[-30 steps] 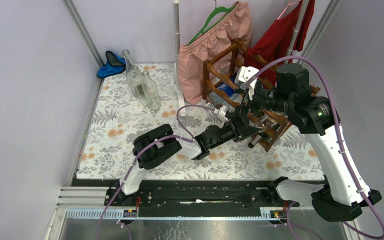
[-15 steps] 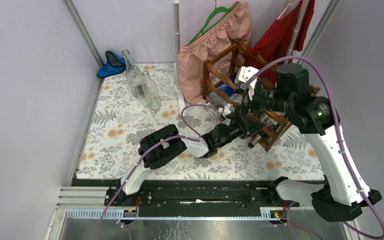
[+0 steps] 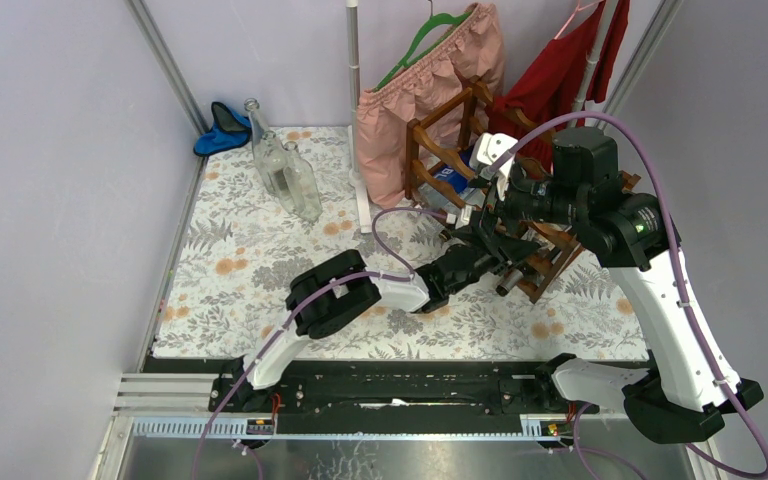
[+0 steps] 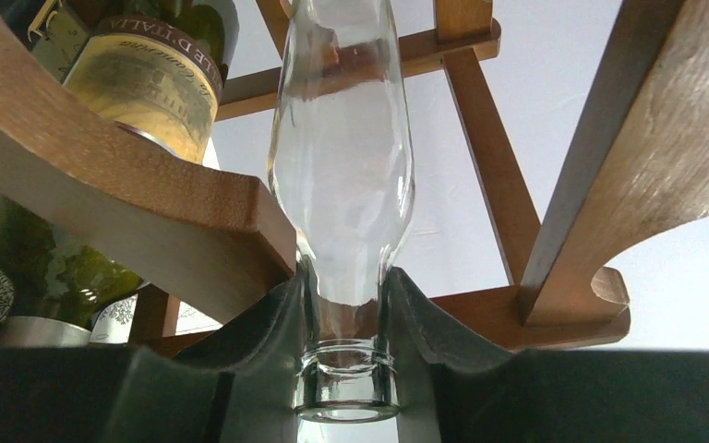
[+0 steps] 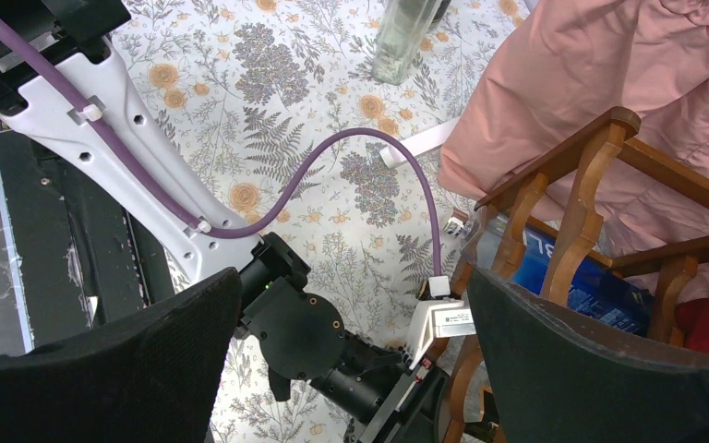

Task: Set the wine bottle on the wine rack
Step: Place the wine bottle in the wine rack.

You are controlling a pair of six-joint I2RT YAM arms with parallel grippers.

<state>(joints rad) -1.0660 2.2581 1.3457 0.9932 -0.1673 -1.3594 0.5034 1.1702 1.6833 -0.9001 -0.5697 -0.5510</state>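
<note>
The wine bottle is clear glass and lies between the scalloped rails of the reddish-brown wine rack. My left gripper is shut on its neck just above the lip, with the body reaching away into the rack. From above, the left gripper sits at the rack's low front side, and the bottle is hidden there. My right gripper is open and empty. It hangs above the left wrist beside the rack and also shows in the top view.
A labelled green bottle lies in the rack's neighbouring slot. A blue box sits inside the rack. Three clear bottles and a blue cloth are at the far left. Pink and red garments hang behind the rack.
My left arm has reached further right towards the rack, its elbow shifting right and the gripper going deeper among the rails. The right arm has not moved.
</note>
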